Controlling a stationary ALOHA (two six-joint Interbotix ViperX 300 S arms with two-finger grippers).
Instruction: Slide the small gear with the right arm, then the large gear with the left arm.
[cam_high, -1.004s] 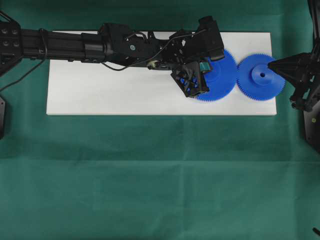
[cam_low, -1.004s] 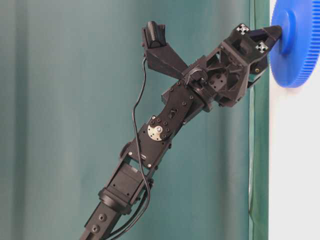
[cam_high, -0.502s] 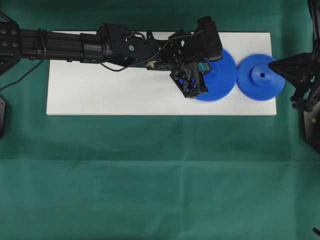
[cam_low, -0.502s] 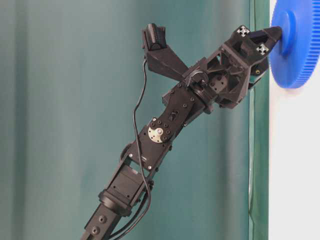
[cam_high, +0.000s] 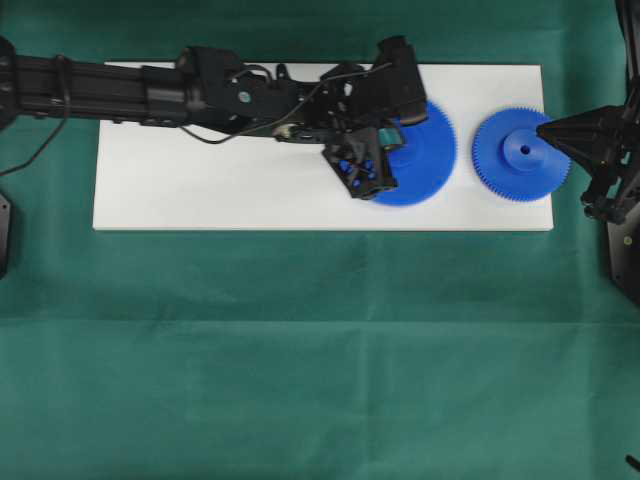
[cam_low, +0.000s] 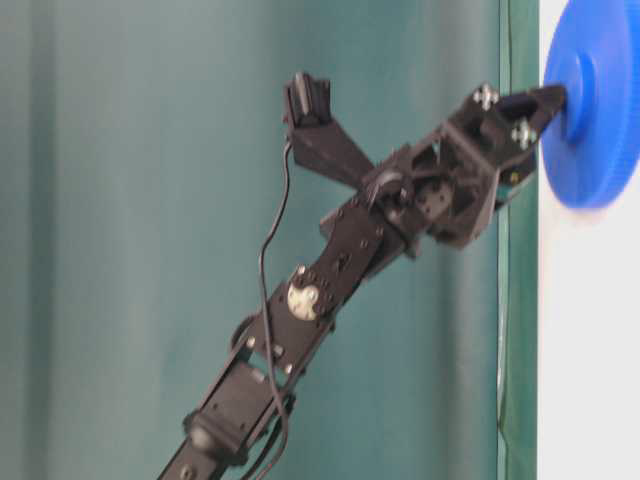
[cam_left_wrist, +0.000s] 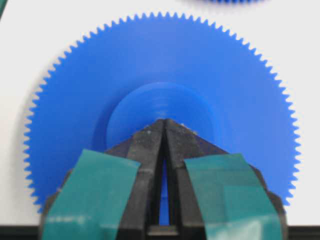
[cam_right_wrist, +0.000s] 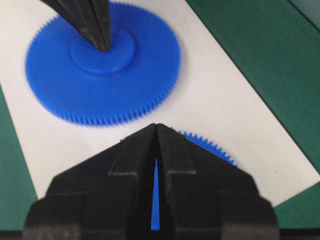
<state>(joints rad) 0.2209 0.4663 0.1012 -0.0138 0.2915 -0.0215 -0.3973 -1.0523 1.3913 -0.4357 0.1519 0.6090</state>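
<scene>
Your left gripper (cam_left_wrist: 164, 122) has its fingers pressed together, tip resting on the raised hub of the large gear (cam_high: 413, 152), which lies flat on the white board (cam_high: 200, 180) directly beneath that tip. Your right gripper (cam_right_wrist: 156, 126) is likewise pinched together with only a sliver between the fingers, its point at the hub of the small gear (cam_high: 520, 155) below it. From the right tip, the large gear sits ahead, apart from the small gear, with bare board between their teeth.

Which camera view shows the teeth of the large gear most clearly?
The left wrist view: the large gear nearly fills it, its teeth sharp around the rim. The overhead view shows it small and partly under the left arm; the right wrist view shows it whole but farther.
</scene>
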